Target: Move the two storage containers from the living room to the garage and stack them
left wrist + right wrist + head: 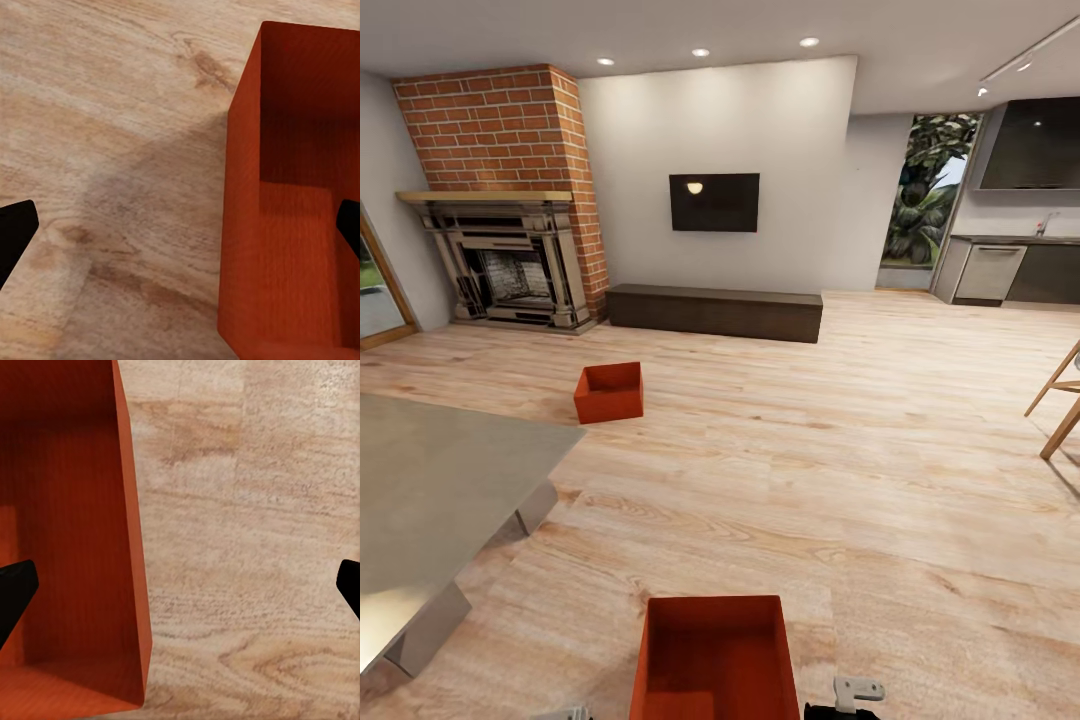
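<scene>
Two red-orange storage containers stand on the light wood floor of the living room. The near container [712, 655] sits at the bottom of the head view, right in front of me, open top up and empty. The far container [608, 392] rests further out towards the fireplace. My left gripper [180, 232] is open, its dark fingertips [15, 234] spread wide astride one side wall of the near container [292, 202]. My right gripper [180, 592] is open too, straddling the opposite wall of the same container [67, 532]. Neither touches it. Bits of both wrists peek in beside the container [847, 694].
A low grey-topped table [450, 480] stands at my left. Beyond are the brick fireplace [510, 200], a dark low bench [715, 312] under the wall TV [713, 202], wooden chair legs [1060, 400] at the right, and kitchen units [1010, 270] at the back right.
</scene>
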Controlling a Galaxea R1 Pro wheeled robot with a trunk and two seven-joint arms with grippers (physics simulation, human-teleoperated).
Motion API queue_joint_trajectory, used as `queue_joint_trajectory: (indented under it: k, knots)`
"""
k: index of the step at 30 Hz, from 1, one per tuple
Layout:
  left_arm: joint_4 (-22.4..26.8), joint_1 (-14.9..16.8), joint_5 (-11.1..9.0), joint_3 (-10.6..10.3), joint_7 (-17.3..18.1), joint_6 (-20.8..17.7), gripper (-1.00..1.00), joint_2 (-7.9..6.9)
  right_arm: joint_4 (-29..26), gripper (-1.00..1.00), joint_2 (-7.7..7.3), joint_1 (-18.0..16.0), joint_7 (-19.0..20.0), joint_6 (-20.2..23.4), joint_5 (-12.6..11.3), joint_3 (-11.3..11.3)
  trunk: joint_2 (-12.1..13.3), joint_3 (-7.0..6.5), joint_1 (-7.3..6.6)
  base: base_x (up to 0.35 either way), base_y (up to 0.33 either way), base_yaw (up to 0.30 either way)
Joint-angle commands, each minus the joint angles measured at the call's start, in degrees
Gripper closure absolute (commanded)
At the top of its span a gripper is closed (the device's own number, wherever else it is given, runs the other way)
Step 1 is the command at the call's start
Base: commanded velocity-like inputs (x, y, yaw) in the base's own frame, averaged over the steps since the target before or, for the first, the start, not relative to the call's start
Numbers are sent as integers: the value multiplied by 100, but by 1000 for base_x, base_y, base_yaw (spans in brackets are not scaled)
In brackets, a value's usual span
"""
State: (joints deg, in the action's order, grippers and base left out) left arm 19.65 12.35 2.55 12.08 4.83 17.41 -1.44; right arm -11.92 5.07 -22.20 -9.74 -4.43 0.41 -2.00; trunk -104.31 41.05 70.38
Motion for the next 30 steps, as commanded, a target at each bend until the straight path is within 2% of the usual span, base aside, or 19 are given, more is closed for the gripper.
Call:
queue_joint_trajectory:
  k: [1, 30]
  knots:
    - [-5, 4, 26, 49, 45, 17, -100, 3, 5, -100, 3, -4, -10, -23, 3, -20, -2, 5, -1, 0, 0, 0]
    - [-5, 4, 26, 49, 47, 17, -100, 3, 5, -100, 3, -4, -10, -24, 3, -20, -2, 5, -1, 0, 0, 0]
